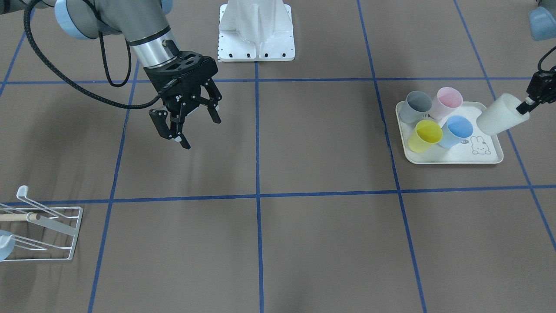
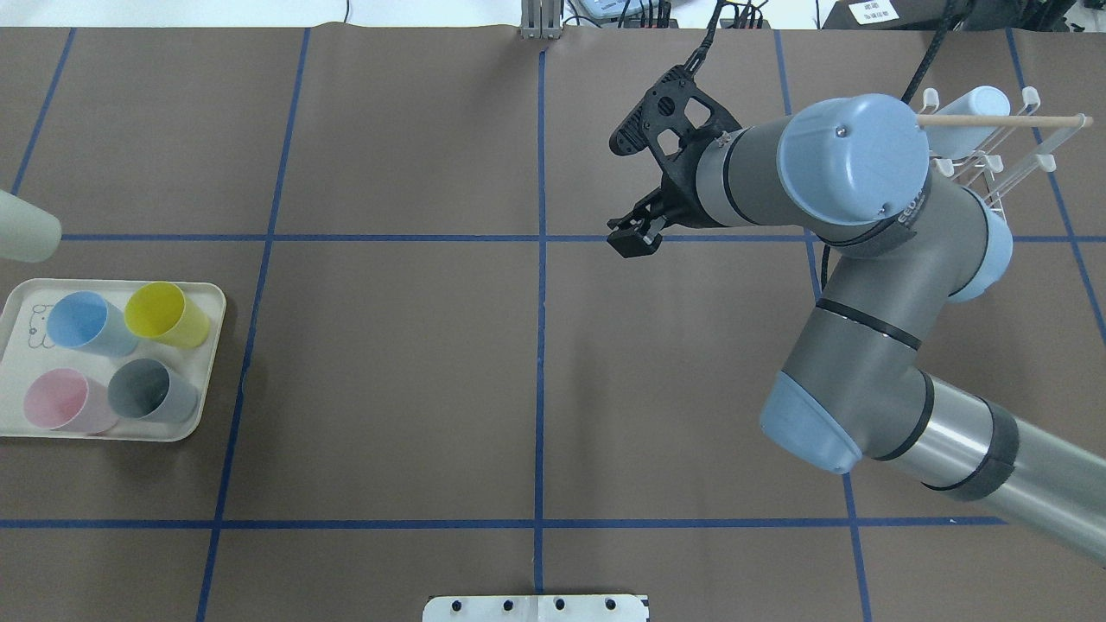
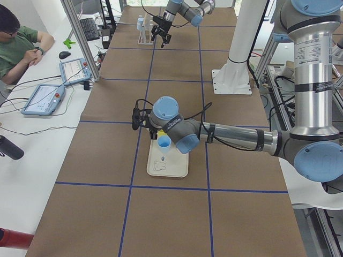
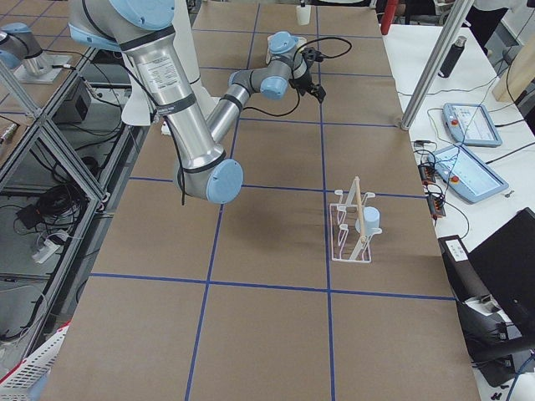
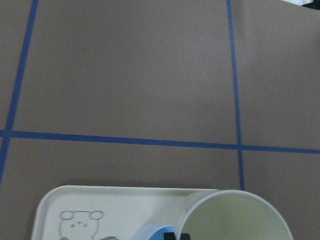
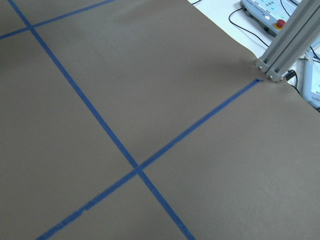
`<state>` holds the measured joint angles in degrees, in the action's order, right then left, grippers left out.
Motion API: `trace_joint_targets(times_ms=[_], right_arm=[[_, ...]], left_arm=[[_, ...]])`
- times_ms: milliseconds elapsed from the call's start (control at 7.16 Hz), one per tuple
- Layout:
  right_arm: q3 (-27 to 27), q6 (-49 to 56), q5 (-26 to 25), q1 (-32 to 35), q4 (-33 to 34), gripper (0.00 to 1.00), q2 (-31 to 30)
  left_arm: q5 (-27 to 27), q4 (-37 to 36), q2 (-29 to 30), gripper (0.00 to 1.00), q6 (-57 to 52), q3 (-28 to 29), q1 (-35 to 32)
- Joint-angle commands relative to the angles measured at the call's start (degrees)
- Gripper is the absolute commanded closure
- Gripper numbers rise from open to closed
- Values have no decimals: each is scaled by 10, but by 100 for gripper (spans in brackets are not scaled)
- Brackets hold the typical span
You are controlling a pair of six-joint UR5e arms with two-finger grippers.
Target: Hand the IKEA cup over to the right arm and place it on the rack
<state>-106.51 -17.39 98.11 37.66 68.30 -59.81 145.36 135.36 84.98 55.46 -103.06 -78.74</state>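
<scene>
White wire rack (image 1: 56, 225) at 8 o'clock, prongs up for cups. Right gripper (image 1: 200, 132) at 10 o'clock, fingers spread, empty; I judge it ready for handover. At 3 o'clock, left gripper (image 1: 522, 106) pinches the IKEA cup (image 1: 499, 118) by its rim, tilted above the tray (image 1: 456, 153).

Robotics lab. Worktop (image 3: 177, 214) covered in brown sheet, gridded with blue tape (image 1: 257, 130). White arm pedestal (image 1: 256, 30) bolted on worktop. Beside worktop: aluminium frame posts (image 3: 80, 37), cabled teach pendants (image 3: 45, 99), person (image 3: 19, 43) seated at white side desk (image 3: 32, 160).
</scene>
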Motion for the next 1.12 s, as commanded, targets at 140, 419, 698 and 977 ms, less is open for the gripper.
trace_joint_targets(times_ms=[140, 419, 698, 977], right_arm=[[69, 6, 0, -17, -194, 1, 1], [81, 6, -26, -53, -257, 1, 13], [80, 4, -45, -57, -262, 4, 24], [81, 20, -51, -71, -300, 6, 42]], left_arm=[[54, 4, 89, 100, 260, -70, 6], [52, 36, 162, 100, 392, -74, 44], [45, 48, 202, 100, 450, -76, 76], [27, 49, 238, 100, 492, -76, 108]])
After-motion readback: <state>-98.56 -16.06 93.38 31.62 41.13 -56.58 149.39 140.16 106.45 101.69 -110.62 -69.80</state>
